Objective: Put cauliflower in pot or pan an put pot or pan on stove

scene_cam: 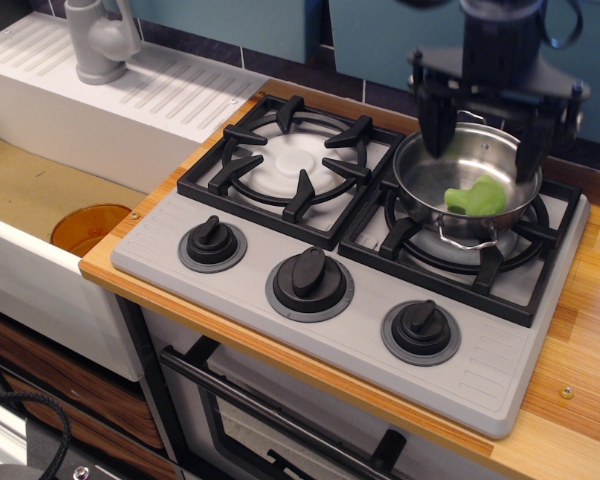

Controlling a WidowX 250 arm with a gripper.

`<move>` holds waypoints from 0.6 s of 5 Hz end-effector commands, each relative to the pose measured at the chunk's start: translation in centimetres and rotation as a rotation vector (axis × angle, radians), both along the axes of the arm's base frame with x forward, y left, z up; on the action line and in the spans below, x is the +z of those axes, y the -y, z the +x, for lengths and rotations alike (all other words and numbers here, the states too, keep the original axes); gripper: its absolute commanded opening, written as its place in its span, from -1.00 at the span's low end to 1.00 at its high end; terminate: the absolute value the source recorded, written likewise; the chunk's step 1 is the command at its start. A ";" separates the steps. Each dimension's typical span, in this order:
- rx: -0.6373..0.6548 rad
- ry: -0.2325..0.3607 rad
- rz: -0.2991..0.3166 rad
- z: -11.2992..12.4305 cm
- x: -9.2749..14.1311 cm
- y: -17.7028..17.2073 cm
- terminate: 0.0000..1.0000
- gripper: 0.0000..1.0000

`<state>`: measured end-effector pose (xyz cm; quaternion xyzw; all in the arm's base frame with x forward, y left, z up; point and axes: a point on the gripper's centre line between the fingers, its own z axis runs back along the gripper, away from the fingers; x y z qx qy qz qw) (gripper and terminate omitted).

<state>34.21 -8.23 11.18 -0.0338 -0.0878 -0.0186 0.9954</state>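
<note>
Nearest, three black knobs [309, 273] line the front edge of the grey stove [310, 330], which sits on the wooden bench [580, 390]. Behind them, on the right-hand burner grate [500, 270], stands the steel pot [420, 175], with the green cauliflower [475, 196] lying inside it toward four o'clock. Farthest back, the black gripper [478, 135] hangs over the pot with its jaws spread wide, holding nothing.

The black pincer [483, 135] hangs at about one o'clock in the view, wrist vertical, pointing straight down. Its two fingers [432, 125] are spread wide apart, holding nothing.
</note>
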 end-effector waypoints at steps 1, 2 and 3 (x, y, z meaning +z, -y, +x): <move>-0.047 0.062 0.036 1.8 5.4 -4.5 -1.00 1.00; -0.070 0.062 0.058 2.5 5.5 -6.5 -1.00 1.00; -0.109 0.079 0.069 2.2 4.7 -7.5 -1.00 1.00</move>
